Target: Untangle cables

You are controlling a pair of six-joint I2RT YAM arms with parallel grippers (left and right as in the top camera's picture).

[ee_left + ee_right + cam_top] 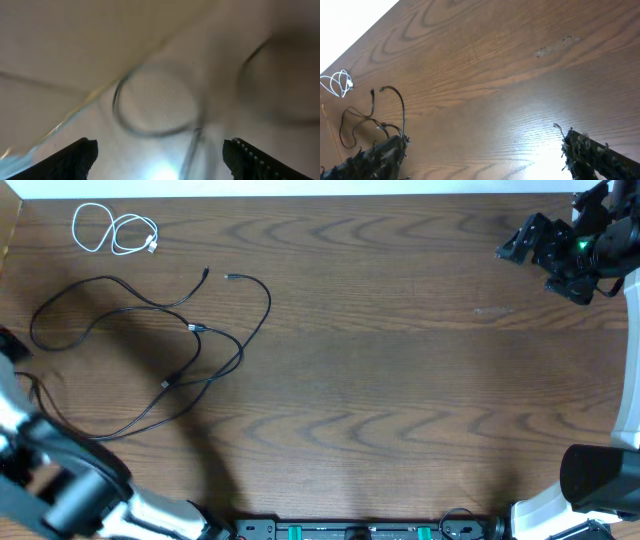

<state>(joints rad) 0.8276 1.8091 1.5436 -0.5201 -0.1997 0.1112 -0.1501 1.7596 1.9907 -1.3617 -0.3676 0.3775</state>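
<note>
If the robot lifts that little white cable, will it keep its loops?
Probably floppy: the white cable is thin and lies in loose loops, which would likely sag open. It looks light; a push would probably slide it across the smooth table.

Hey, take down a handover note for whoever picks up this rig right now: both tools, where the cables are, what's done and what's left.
Left tool: open, holding nothing; its camera view is blurred.
Right tool: open, holding nothing, up by the far-right corner of the table.
White cable: coiled alone in the far-left corner, apart from the others.
Black cables: on the left side, looped and crossing one another.
Done: white cable lies separate.
Left: pull the black cables apart.
</note>
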